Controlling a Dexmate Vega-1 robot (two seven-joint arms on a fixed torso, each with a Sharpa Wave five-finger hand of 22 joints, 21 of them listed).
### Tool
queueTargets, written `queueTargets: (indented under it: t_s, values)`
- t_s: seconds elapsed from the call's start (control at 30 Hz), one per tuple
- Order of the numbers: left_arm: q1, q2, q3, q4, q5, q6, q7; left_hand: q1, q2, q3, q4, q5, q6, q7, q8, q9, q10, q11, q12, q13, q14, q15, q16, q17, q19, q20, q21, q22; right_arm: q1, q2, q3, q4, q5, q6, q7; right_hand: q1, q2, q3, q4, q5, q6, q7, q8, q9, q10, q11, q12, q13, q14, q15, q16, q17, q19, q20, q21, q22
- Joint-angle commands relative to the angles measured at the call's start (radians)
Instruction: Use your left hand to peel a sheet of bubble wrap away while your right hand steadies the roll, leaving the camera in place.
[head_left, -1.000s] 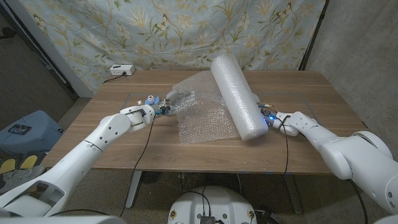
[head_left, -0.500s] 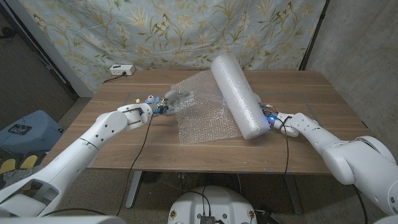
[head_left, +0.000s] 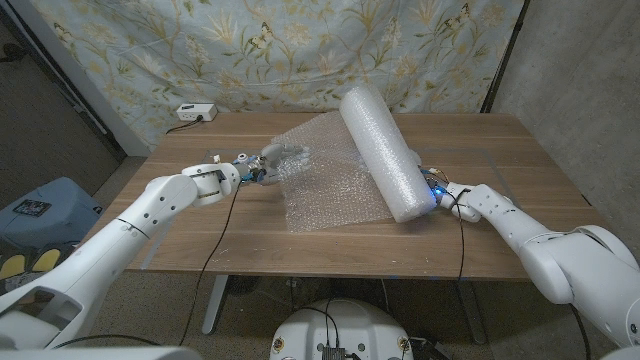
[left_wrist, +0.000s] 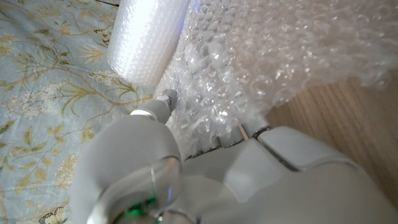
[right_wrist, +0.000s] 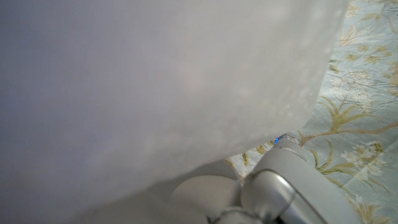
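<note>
A thick white bubble wrap roll is held slanted above the wooden table, right of centre. A loose sheet spreads from it toward the left. My left hand pinches the sheet's left edge and holds it a little above the table. From the left wrist, that hand sits against the bubbled sheet, with the roll beyond. My right hand holds the roll's near end, its fingers out of sight behind it. From the right wrist, the roll presses close against the hand.
A small white box with a cable sits at the table's far left corner. A floral cloth hangs behind the table. Bare wood shows along the front edge and on the far right.
My left hand has drawn the sheet's edge slightly farther left and up. The roll's near end has shifted a touch to the right with my right hand.
</note>
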Motion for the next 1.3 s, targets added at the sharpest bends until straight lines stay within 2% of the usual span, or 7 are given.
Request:
queueTargets:
  t_s: [0.03,0.6,0.97,1.3]
  values:
    - [0.006,0.036,-0.015,-0.031,-0.012,0.02,0.003,-0.007,-0.001,0.007,-0.001,0.0,0.023,0.03,-0.003,0.002,0.018,-0.011,-0.003,0.005,0.0,-0.006,0.006,0.005,-0.003,0.0,0.008,0.002,-0.024,0.009,0.016,-0.023,0.023,0.035,0.003,-0.01,-0.003,-0.007,0.0,0.004,0.01,-0.002,0.006,0.003,0.011,0.002,-0.004,0.003,0.012,-0.003,0.003,0.002,0.001,-0.004,0.001,0.001]
    - [0.038,0.09,-0.051,-0.071,-0.041,0.035,0.023,-0.009,-0.001,0.009,0.0,0.0,0.022,0.028,-0.007,0.002,0.02,-0.011,-0.008,0.006,-0.005,-0.007,0.003,0.004,-0.006,0.001,0.016,0.002,-0.031,0.024,0.021,-0.023,0.035,0.078,0.01,-0.012,-0.004,-0.01,-0.002,0.006,0.014,-0.004,0.007,0.003,0.013,0.0,-0.007,0.004,0.012,-0.007,0.001,0.0,-0.003,-0.005,-0.002,0.001]
    - [0.027,0.109,-0.047,-0.078,-0.035,0.042,0.009,-0.009,0.0,0.009,-0.001,0.0,0.023,0.029,-0.008,0.002,0.018,-0.012,-0.012,0.009,-0.006,-0.006,0.005,0.005,-0.011,0.001,0.021,0.001,-0.018,0.047,0.029,0.031,0.034,0.133,0.056,-0.013,-0.005,-0.011,-0.003,0.007,0.017,-0.009,0.008,0.003,0.016,-0.007,-0.009,0.004,0.008,-0.011,-0.002,-0.001,-0.011,-0.005,-0.006,0.001]
    - [0.011,0.118,-0.04,-0.065,-0.033,0.056,-0.006,-0.01,0.0,0.01,0.0,0.0,0.021,0.027,-0.01,0.002,0.019,-0.01,-0.014,0.009,-0.006,-0.006,0.005,0.005,-0.011,0.002,0.025,0.001,-0.021,0.057,0.043,0.04,0.036,0.153,0.062,-0.013,-0.004,-0.012,-0.004,0.008,0.019,-0.011,0.009,0.002,0.015,-0.009,-0.012,0.005,0.008,-0.011,-0.003,-0.001,-0.012,-0.006,-0.007,0.001]
